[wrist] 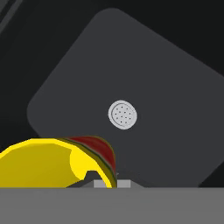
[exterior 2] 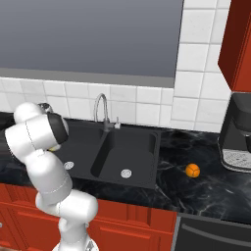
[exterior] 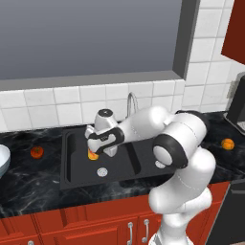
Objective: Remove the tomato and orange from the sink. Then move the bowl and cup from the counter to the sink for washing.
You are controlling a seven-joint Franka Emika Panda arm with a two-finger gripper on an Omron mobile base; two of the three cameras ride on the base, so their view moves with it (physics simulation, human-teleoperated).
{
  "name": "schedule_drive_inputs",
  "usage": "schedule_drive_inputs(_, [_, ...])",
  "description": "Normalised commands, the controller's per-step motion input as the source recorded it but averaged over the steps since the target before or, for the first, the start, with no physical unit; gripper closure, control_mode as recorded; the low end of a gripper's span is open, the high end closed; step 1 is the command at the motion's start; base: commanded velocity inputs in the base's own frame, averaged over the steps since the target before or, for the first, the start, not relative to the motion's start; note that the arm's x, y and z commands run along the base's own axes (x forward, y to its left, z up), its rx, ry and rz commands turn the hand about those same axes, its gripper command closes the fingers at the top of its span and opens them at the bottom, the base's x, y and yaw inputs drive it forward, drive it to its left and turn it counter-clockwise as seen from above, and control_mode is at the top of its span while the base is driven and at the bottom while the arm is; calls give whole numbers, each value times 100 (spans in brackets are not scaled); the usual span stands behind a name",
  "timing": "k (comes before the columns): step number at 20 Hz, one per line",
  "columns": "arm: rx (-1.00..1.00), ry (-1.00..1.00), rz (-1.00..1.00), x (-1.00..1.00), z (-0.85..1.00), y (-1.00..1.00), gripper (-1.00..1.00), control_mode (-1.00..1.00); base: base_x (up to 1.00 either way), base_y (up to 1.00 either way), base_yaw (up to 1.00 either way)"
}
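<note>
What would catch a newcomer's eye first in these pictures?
The white arm's hand hangs over the left basin of the black sink, shut on the yellow cup with its red mark. The tomato lies on the counter left of the sink, the orange on the counter right of it.

White Franka Panda arm with dark joints [exterior: 177,143]: rises from the lower right of the left base view, folds at a large elbow, and reaches leftward with the forearm roughly level. Wrist turned downward at the far end. Two-finger gripper [exterior: 94,152]: pointed down, fingers drawn in tight on a small yellow cylindrical cup with a red-orange mark [wrist: 52,164], whose rim sits close at the bottom of the hand view. In the right base view the arm [exterior 2: 41,147] stands at the left, upper link bent forward.
</note>
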Motion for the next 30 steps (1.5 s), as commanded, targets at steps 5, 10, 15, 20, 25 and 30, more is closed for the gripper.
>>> schedule_drive_inputs(5, [0, 0, 0, 23, -15, 11, 100, -100, 0, 0, 0])
schedule_drive_inputs(10, [0, 0, 0, 20, -14, 10, 100, -100, 0, 0, 0])
schedule_drive_inputs(15, [0, 0, -1, 21, -14, 13, 100, -100, 0, 0, 0])
schedule_drive_inputs(20, [0, -1, -1, 23, -11, 15, 100, -100, 0, 0, 0])
schedule_drive_inputs(25, [0, 0, -2, 21, -13, 16, 100, -100, 0, 0, 0])
schedule_drive_inputs(30, [0, 0, -1, 21, -15, 11, 100, -100, 0, 0, 0])
